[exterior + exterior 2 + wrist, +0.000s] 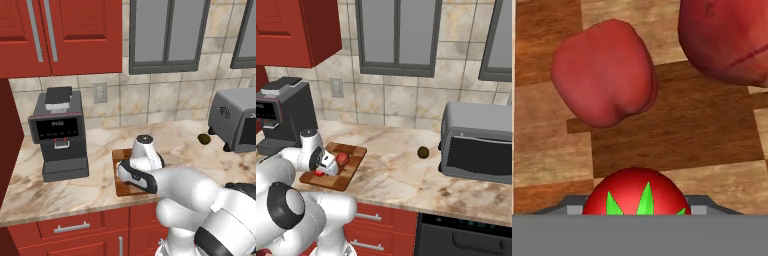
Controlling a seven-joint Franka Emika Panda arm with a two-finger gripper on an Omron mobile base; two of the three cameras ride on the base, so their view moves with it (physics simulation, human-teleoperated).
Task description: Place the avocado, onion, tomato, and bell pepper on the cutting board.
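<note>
Right under my hand camera I see the tomato, green stem up, with the gripper clamped on it, low over the cutting board. Just past it on the checkered wood sit two plain reddish pieces, the lumpy bell pepper and the onion. Farther along the counter, well apart, the avocado lies near the toaster oven.

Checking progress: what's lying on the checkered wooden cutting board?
On the checkered wooden cutting board: two plain reddish round items and the green-stemmed red tomato. The white arm covers part of it.
</note>
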